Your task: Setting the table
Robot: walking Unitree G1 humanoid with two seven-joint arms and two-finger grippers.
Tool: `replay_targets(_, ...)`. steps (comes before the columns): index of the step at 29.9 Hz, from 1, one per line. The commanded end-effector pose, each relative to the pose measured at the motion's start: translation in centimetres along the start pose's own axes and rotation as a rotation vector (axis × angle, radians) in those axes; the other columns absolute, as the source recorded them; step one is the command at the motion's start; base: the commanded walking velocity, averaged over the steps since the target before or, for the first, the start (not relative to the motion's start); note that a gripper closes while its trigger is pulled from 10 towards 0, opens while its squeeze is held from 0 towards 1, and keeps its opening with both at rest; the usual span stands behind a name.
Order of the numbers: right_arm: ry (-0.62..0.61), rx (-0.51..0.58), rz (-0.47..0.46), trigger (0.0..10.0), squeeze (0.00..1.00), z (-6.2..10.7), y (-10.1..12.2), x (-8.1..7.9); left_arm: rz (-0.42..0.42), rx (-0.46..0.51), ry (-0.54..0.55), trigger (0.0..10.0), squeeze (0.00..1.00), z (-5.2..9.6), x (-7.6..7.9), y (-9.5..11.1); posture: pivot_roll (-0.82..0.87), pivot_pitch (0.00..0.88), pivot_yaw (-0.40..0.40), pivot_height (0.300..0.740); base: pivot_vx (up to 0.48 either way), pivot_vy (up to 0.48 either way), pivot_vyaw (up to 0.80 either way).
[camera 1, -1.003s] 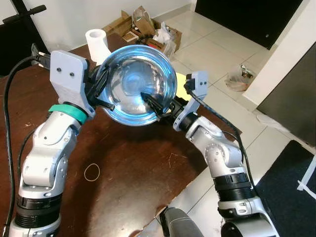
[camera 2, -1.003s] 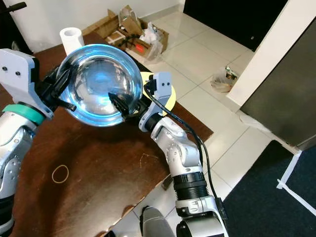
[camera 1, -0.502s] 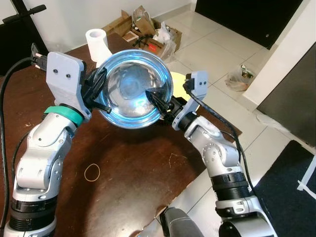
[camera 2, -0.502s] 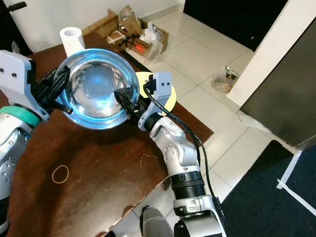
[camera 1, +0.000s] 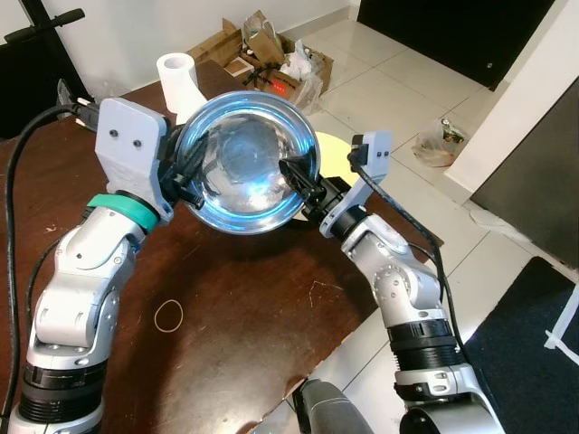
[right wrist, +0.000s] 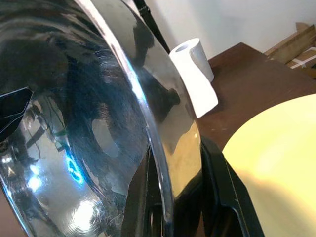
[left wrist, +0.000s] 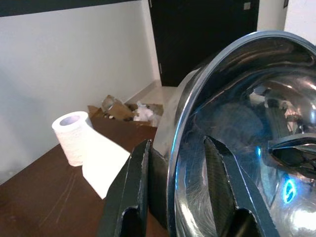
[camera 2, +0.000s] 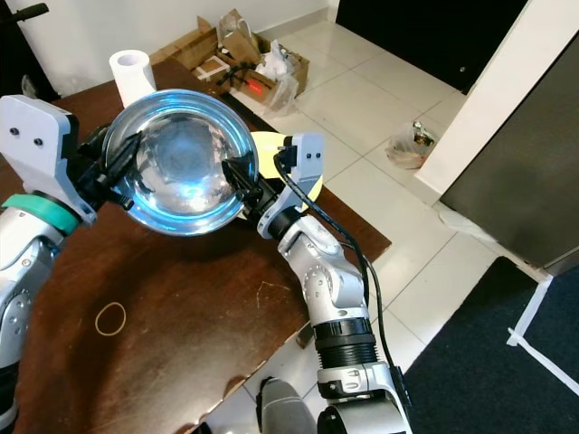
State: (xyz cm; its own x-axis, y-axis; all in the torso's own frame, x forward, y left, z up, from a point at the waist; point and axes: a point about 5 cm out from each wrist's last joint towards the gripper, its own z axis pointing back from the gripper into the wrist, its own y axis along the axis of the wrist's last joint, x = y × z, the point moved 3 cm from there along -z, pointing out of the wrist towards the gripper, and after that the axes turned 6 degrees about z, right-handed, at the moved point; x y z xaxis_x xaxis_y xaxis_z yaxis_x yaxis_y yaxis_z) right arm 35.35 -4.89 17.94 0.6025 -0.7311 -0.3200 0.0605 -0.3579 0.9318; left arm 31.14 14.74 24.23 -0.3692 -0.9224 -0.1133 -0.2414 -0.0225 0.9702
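A shiny steel bowl (camera 1: 244, 163) hangs above the dark brown table (camera 1: 253, 298), its hollow facing up toward me. My left gripper (camera 1: 185, 172) is shut on its left rim, with one black finger (left wrist: 131, 192) outside the wall and one finger (left wrist: 222, 182) inside. On the opposite rim my right gripper (camera 1: 298, 176) is shut, pinching the bowl wall (right wrist: 74, 123) between its fingers (right wrist: 222, 187). A pale yellow plate (camera 1: 333, 154) lies on the table just behind the right wrist.
A white paper roll (camera 1: 177, 77) stands at the table's far edge. A rubber band (camera 1: 168, 315) lies on the table near me. Cardboard boxes and bags (camera 1: 262, 45) sit on the tiled floor beyond, and the table's right edge drops to floor.
The bowl has stayed at about the same height above the table. The right wrist has shifted to the right, and both grippers have kept their hold.
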Motion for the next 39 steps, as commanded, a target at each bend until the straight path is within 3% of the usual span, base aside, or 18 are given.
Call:
replay_targets(1, -0.001, 0.010, 0.000, 0.0, 0.00, -0.3, 0.0, -0.5, 0.020, 0.028, -0.133, 10.0, 1.00, -0.4, 2.4, 0.5, -0.17, 0.027, -0.003, 0.740, 0.000, 0.000, 0.00)
replay_targets(6, -0.032, 0.028, 0.003, 0.0, 0.00, -0.3, 0.3, 0.0, -0.013, 0.021, -0.105, 10.0, 1.00, -0.1, 1.7, 0.8, -0.17, 0.028, -0.001, 0.740, 0.000, 0.000, 0.00)
replay_targets(7, -0.052, 0.036, 0.004, 0.0, 0.00, -0.2, 0.5, 0.4, -0.009, 0.022, -0.102, 10.0, 0.00, 0.1, 1.3, 1.0, -0.17, 0.028, -0.002, 0.740, 0.000, 0.000, 0.00)
replay_targets(10, -0.052, 0.036, 0.004, 0.0, 0.00, -0.2, 0.5, 0.4, -0.009, 0.022, -0.102, 10.0, 0.00, 0.1, 1.3, 1.0, -0.17, 0.028, -0.002, 0.740, 0.000, 0.000, 0.00)
replay_targets(13, -0.118, 0.066, 0.009, 0.0, 0.00, 0.0, 1.1, 1.7, 0.013, 0.034, -0.106, 10.0, 0.00, 0.7, 0.3, 1.9, -0.16, 0.031, -0.002, 0.740, 0.000, 0.000, 0.00)
replay_targets(16, -0.204, 0.125, 0.014, 0.0, 0.00, 0.5, 2.5, 3.4, 0.046, 0.044, -0.118, 10.0, 0.00, 1.5, -1.2, 2.9, -0.16, 0.033, 0.001, 0.740, 0.000, 0.000, 0.00)
replay_targets(20, -0.232, 0.151, 0.021, 0.0, 0.00, 0.8, 3.1, 4.0, -0.006, 0.018, -0.055, 10.0, 0.00, 1.9, -3.1, 2.6, -0.16, 0.034, 0.002, 0.740, 0.000, 0.000, 0.00)
replay_targets(21, -0.241, 0.163, 0.020, 0.0, 0.00, 1.0, 3.4, 4.2, -0.028, 0.000, 0.009, 10.0, 0.00, 2.1, -4.4, 2.1, -0.16, 0.035, 0.002, 0.740, 0.000, 0.000, 0.00)
replay_targets(22, -0.241, 0.163, 0.020, 0.0, 0.00, 1.0, 3.4, 4.2, -0.028, 0.000, 0.009, 10.0, 0.00, 2.1, -4.4, 2.1, -0.16, 0.035, 0.002, 0.740, 0.000, 0.000, 0.00)
replay_targets(24, -0.220, 0.185, 0.033, 0.0, 0.00, 1.3, 4.0, 3.6, -0.066, -0.111, 0.199, 10.0, 0.00, 2.1, -7.0, -0.3, -0.16, 0.034, 0.001, 0.740, 0.000, 0.000, 0.00)
replay_targets(26, -0.220, 0.185, 0.033, 0.0, 0.00, 1.3, 4.0, 3.6, -0.066, -0.111, 0.199, 10.0, 0.00, 2.1, -7.0, -0.3, -0.16, 0.034, 0.001, 0.740, 0.000, 0.000, 0.00)
replay_targets(27, -0.210, 0.191, 0.039, 0.0, 0.00, 1.4, 4.2, 3.3, -0.085, -0.156, 0.255, 10.0, 0.00, 2.2, -7.6, -1.3, -0.16, 0.034, 0.001, 0.740, 0.000, 0.000, 0.00)
replay_targets(30, -0.164, 0.210, 0.085, 0.0, 0.00, 1.6, 4.7, 1.7, -0.081, -0.274, 0.315, 10.0, 0.00, 2.3, -6.9, -4.3, -0.16, 0.028, 0.000, 0.740, 0.000, 0.000, 0.00)
replay_targets(33, -0.151, 0.218, 0.103, 0.0, 0.00, 1.8, 4.9, 1.1, -0.070, -0.301, 0.327, 10.0, 0.00, 2.3, -6.4, -5.1, -0.16, 0.028, 0.000, 0.740, 0.000, 0.000, 0.00)
replay_targets(34, -0.143, 0.237, 0.164, 0.0, 0.00, 2.1, 5.4, 0.2, -0.052, -0.311, 0.393, 10.0, 0.00, 2.3, -5.9, -6.2, -0.16, 0.022, 0.002, 0.740, 0.000, 0.000, 0.00)
replay_targets(37, -0.143, 0.237, 0.164, 0.0, 0.00, 2.1, 5.4, 0.2, -0.052, -0.311, 0.393, 10.0, 0.00, 2.3, -5.9, -6.2, -0.16, 0.022, 0.002, 0.740, 0.000, 0.000, 0.00)
replay_targets(38, -0.149, 0.251, 0.211, 7.2, 0.00, 2.4, 5.8, -0.3, -0.036, -0.295, 0.462, 10.0, 0.00, 2.3, -5.8, -6.5, -0.16, 0.017, 0.004, 0.740, 0.000, 0.000, 0.00)
replay_targets(39, -0.164, 0.262, 0.258, 10.0, 0.00, 2.8, 6.0, -0.6, -0.013, -0.271, 0.539, 10.0, 0.00, 2.6, -5.4, -7.0, -0.16, 0.012, 0.006, 0.740, 0.000, 0.000, 0.00)
